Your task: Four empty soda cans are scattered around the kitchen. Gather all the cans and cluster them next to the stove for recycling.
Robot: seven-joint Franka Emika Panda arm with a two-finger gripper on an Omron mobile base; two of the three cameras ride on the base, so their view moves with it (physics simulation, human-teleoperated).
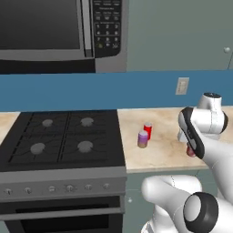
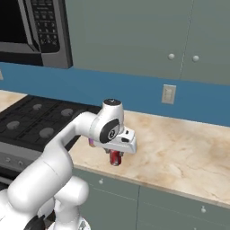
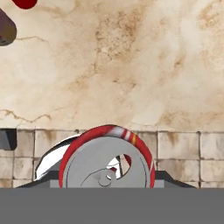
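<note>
I see the gripper point(image 2: 116, 158) clamped on a red can point(image 3: 107, 159) over the counter point(image 2: 179, 148); two more cans point(image 1: 144, 135) stand beyond it, beside the stove point(image 1: 63, 141).

Black stove point(image 1: 59, 136) with a steel front, beige marbled counter point(image 1: 159, 150), blue wall point(image 1: 136, 88). Two red soda cans point(image 1: 148, 129), one purple can with a tan band point(image 1: 143, 139).

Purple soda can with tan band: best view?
Left base view: the purple soda can with tan band stands unobstructed on the beige counter beside the black stove. Hand view catches its edge; right base view, a sliver behind the arm.
</note>
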